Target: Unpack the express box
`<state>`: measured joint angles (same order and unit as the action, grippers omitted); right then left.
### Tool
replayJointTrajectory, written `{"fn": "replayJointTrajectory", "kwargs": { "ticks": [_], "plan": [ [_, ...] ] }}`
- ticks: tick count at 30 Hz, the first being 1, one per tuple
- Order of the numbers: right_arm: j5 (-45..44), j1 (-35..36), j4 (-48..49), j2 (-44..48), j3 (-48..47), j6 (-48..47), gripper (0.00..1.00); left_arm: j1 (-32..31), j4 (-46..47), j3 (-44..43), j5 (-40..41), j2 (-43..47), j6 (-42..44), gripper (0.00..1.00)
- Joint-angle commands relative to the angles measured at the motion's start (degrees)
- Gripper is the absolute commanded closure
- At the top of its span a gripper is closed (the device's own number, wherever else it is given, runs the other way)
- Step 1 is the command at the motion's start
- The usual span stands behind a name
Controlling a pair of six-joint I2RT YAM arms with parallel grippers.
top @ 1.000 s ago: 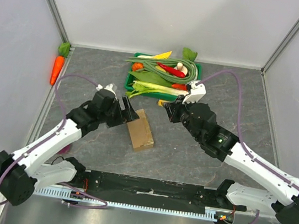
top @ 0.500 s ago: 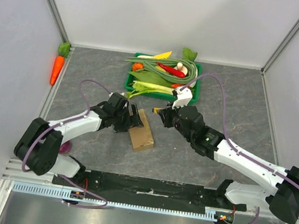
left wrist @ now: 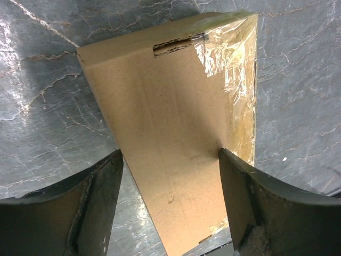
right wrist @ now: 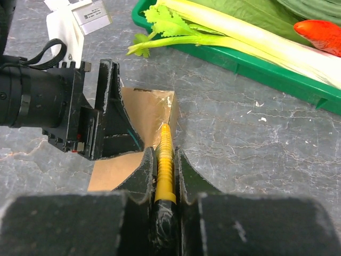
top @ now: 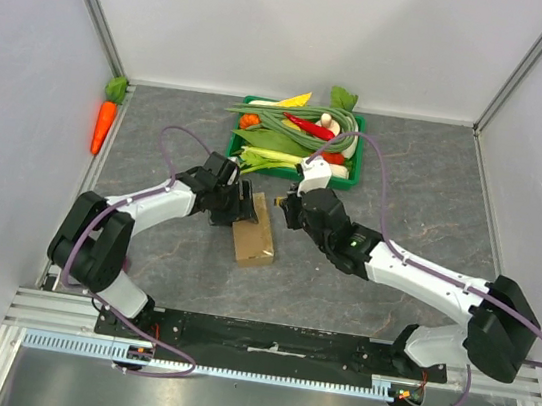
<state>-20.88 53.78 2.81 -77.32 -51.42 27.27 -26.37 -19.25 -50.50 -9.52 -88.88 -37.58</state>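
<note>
The express box (top: 255, 231), a small brown carton, lies flat on the grey marbled desk (top: 404, 191) between the two arms, just near of the green tray (right wrist: 277, 74) of vegetables. From above, both arms reach inward to its far end, but their fingers are too small there to read. The left wrist view fills that in: the left gripper (left wrist: 170, 152) hangs right over the carton with its jaws spread wide, one dark finger at the box's left edge and the other overlapping its right side; whether they press on the cardboard I cannot tell. That view shows glossy clear tape (left wrist: 234, 69) across the box's far right corner and a torn slit in the far edge. The right wrist view shows the right gripper (right wrist: 164, 153) with its jaws pressed together on a yellow ridged tool (right wrist: 165, 176), whose tip sits at the taped edge of the box, just right of the left arm's black fingers. It also brings celery (right wrist: 224, 32) and a red chilli (right wrist: 322, 34) close. Only the overhead view takes in the carrot (top: 105, 122) lying against the left wall.
</note>
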Motion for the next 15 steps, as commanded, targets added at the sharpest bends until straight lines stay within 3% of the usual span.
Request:
{"fn": "replayJointTrajectory", "kwargs": {
  "ticks": [1, 5, 15],
  "plan": [
    [-7.1, 1.2, 3.3, -1.7, -4.2, -1.6, 1.00, 0.3, -4.9, -0.9, 2.0, -1.4, 7.3, 0.26],
    [-9.6, 2.5, 2.7, -4.7, -7.0, -2.1, 1.00, 0.3, -6.5, -1.7, -0.1, -2.2, 7.3, 0.33],
    [-11.5, 3.3, 4.8, -10.5, -7.1, 0.9, 1.00, 0.3, -6.9, -0.5, -3.0, -5.1, 6.1, 0.39]
  ]
}}
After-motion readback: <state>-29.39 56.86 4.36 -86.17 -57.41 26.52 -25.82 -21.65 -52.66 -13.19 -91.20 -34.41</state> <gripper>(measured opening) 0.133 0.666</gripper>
